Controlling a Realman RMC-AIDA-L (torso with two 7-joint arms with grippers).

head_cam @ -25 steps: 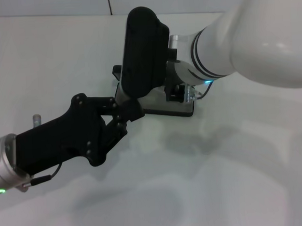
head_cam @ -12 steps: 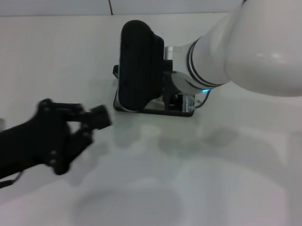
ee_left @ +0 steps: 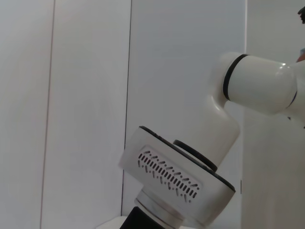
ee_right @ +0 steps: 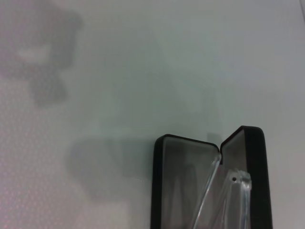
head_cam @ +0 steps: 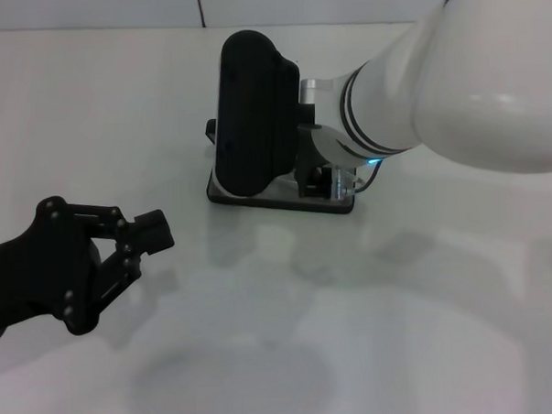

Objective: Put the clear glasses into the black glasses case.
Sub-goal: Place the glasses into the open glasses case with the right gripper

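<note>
While the black glasses case (head_cam: pixel 254 125) stands open on the white table (head_cam: pixel 428 329), lid upright, the clear glasses (ee_right: pixel 224 195) are at the grey lining. Right gripper at case, hidden, cannot tell its state. Left gripper (head_cam: pixel 149 233) well apart, fingers narrow, empty.

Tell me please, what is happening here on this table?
The black glasses case stands open on the white table, lid raised. The right gripper is down at the case, and its wrist view shows the clear glasses at the grey lining, but its fingers are hidden and I cannot tell its state. The left gripper hangs off to the left, apart from the case, holding nothing.
</note>
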